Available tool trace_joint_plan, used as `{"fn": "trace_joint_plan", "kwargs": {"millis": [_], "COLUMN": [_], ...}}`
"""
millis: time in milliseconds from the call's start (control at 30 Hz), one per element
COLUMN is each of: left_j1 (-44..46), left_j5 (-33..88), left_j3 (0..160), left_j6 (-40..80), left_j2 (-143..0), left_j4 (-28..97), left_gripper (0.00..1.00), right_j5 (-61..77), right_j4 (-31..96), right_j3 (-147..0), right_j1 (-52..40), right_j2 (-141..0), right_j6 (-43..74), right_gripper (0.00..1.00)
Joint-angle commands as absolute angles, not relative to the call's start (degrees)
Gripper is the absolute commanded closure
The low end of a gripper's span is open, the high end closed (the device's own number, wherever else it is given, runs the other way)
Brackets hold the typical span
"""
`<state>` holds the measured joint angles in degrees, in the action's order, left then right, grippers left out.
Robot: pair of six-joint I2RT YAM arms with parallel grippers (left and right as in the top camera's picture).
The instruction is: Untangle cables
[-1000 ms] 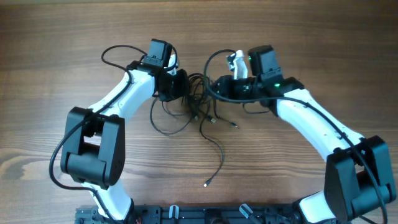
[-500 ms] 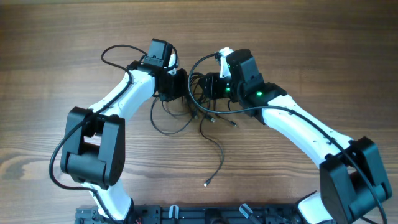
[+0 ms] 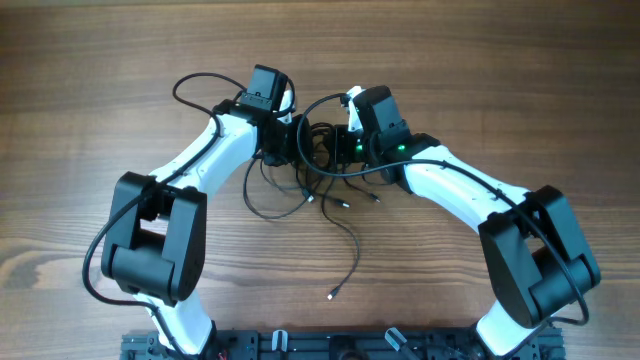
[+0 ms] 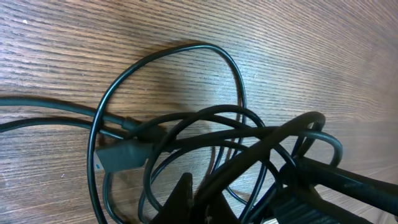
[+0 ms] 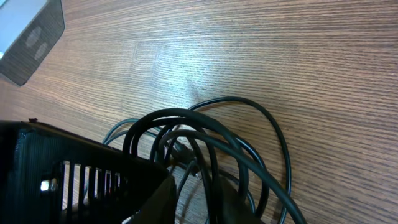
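Right pincer [image 3: 338,142] has swung left across the bench [image 3: 500,80] over the past second, closing in on the cables [image 3: 318,168]. They form a black tangle between both pincers at the bench's far middle, one strand trailing toward the near edge. Left pincer [image 3: 290,142] is clamped tight on the tangle's left side. The right one stands narrowly open; loops crowd its front.
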<state>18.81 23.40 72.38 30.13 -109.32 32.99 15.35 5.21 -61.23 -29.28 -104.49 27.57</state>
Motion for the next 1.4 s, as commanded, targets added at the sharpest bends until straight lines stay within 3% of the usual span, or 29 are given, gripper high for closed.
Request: {"fn": "trace_joint_plan", "kwargs": {"millis": [0,867,1033,1167,1367], "left_j1": [19.2,19.0,19.0,19.0,19.0], "left_j5": [23.7,22.0,21.3,21.3,21.3], "left_j3": [72.9,72.9,72.9,72.9,72.9], "left_j6": [30.7,30.5,30.3,30.3,30.3], "left_j2": [-110.0,-110.0,-110.0,-110.0,-110.0], "left_j4": [32.8,33.0,33.2,34.0,34.3], "left_gripper": [0.96,0.96,0.96,0.96,0.96], "right_j5": [15.4,19.5,19.4,19.2,16.7], "right_j4": [6.1,12.1,11.9,9.9,8.0], "right_j3": [-61.4,-61.4,-61.4,-61.4,-61.4], "right_j1": [-29.4,-29.4,-29.4,-29.4,-29.3], "right_j2": [-105.5,-108.4,-108.4,-108.4,-108.4], "right_j6": [27.0,28.8,28.6,28.7,28.4], "right_gripper": [0.77,0.68,0.69,0.76,0.70]}}
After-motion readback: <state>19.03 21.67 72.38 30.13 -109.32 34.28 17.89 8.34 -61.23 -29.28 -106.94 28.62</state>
